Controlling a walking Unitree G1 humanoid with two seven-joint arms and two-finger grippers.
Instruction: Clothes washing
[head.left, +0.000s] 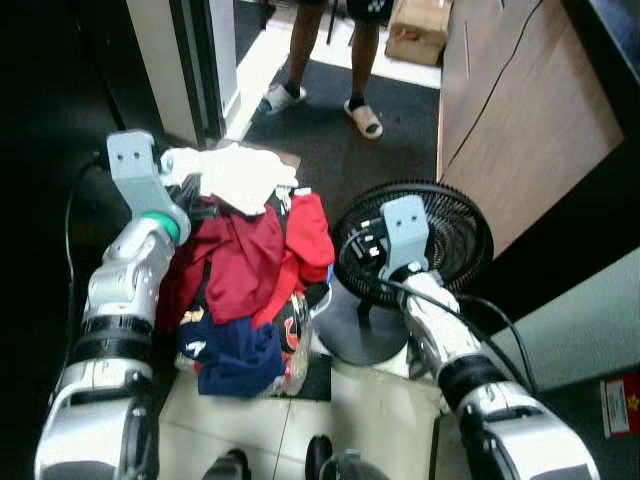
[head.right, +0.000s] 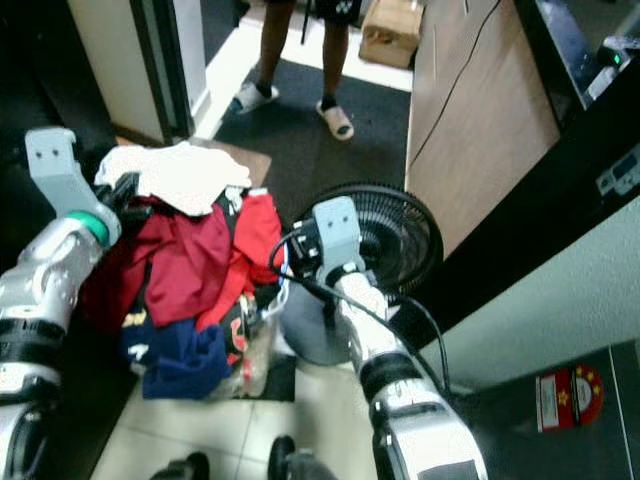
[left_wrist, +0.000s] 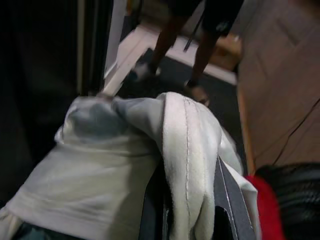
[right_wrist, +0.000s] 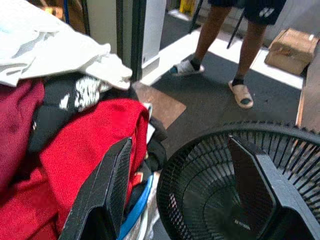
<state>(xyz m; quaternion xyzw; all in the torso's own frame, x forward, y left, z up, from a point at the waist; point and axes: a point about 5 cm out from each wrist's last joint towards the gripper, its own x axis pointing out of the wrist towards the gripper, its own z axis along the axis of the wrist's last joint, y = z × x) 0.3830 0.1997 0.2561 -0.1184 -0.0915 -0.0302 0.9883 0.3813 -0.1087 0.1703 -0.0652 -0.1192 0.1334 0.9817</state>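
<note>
white cloth held by left gripper (left_wrist: 190, 220) atop laundry pile.
white cloth (head.left: 238, 176) is pinched between the fingers; right gripper (right_wrist: 182, 192) is held wide, empty, over the fan (head.left: 450, 225). red clothes (head.left: 240, 260) and a blue garment (head.left: 238, 362) are left piled; no washer seen, so washing is judged barely begun.

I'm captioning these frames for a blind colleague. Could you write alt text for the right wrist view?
The open right gripper hangs over a black fan, beside a heap of red clothes topped with a white garment. Beyond, a person's legs in sandals stand on dark floor near a cardboard box.
</note>
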